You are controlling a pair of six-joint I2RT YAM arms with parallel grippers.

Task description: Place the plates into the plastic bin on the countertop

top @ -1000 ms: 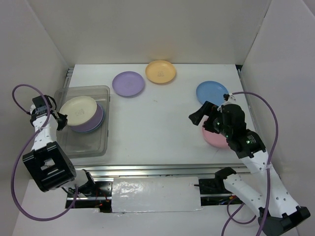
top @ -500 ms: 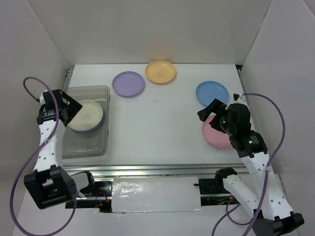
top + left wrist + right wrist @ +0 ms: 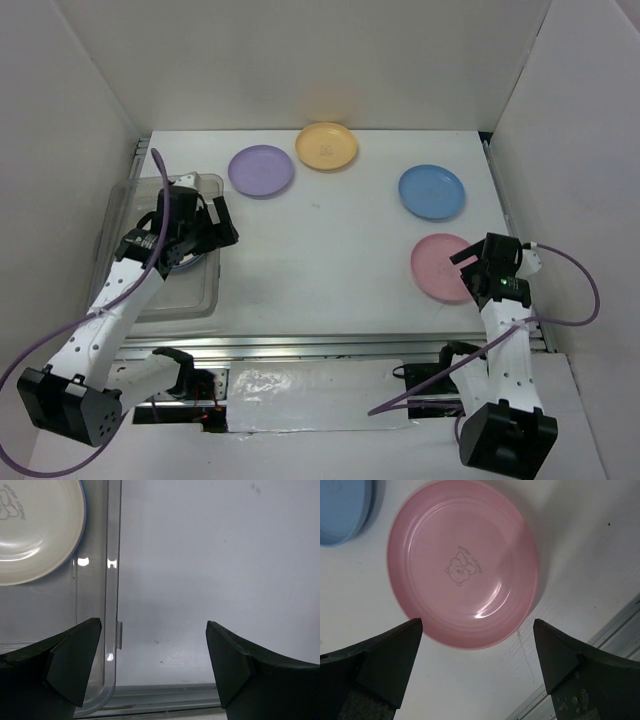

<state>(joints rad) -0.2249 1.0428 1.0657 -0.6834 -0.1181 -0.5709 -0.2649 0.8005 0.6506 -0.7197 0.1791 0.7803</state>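
Bin (image 3: 190, 295) sits at the left of your countertop (image 3: 330, 250). Inside it the cream plate (image 3: 35, 530) lies stacked on another, whose bluish edge peeks out beneath. Four more lie loose on the countertop: the lilac plate (image 3: 261, 170) and orange plate (image 3: 326, 146) just beside each other near the back, the blue plate (image 3: 432, 191) and pink plate (image 3: 442, 268) on the right. Your left gripper (image 3: 153, 630) hangs over the bin's right rim, jaws wide apart, holding nothing. Your right gripper (image 3: 477, 630) hovers above the pink plate's near edge, jaws spread wide, likewise empty.
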